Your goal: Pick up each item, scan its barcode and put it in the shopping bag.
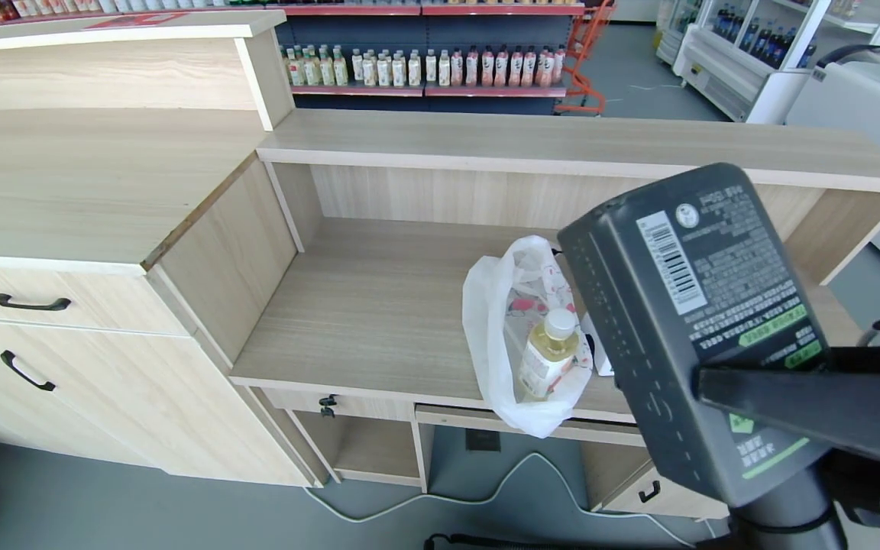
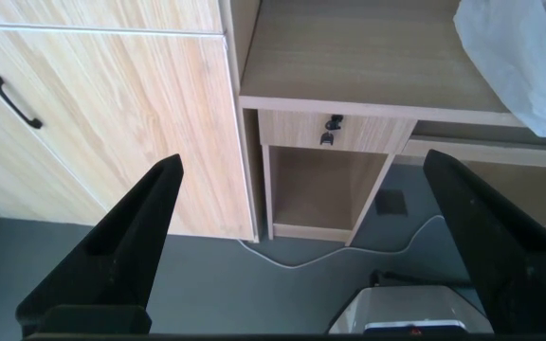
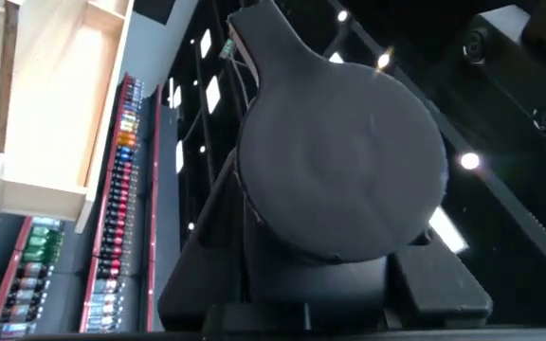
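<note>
1. One dark pack (image 1: 684, 321) is being gripped by the right tool (image 1: 723, 393), whose jaws are closing on its lower half. It is hanging high above the near right end of the table (image 1: 379, 305), close under the head camera.
2. Its long axis is running steeply and leaning a little, with the upper end toward the robot's left. The broad face with the barcode (image 1: 673, 263) is turning up toward the head camera.
3. The shopping bag (image 1: 490, 321) is lying to the robot's left of the pack and well below it, on the table's front edge, with its bottom sagging over that edge. One bottle (image 1: 551, 355) is already resting inside.
4. The bag's mouth seems to be gaping upward and toward the pack's side, so the coming move is, by my reckoning, a short travel to the left and down once the scan is done.
5. The right arm is by far the nearer to the bag. The left tool (image 2: 303, 166) is hanging with fingers spread wide and nothing between them, above table height, out of the head camera's sight and well apart from the bag.
</note>
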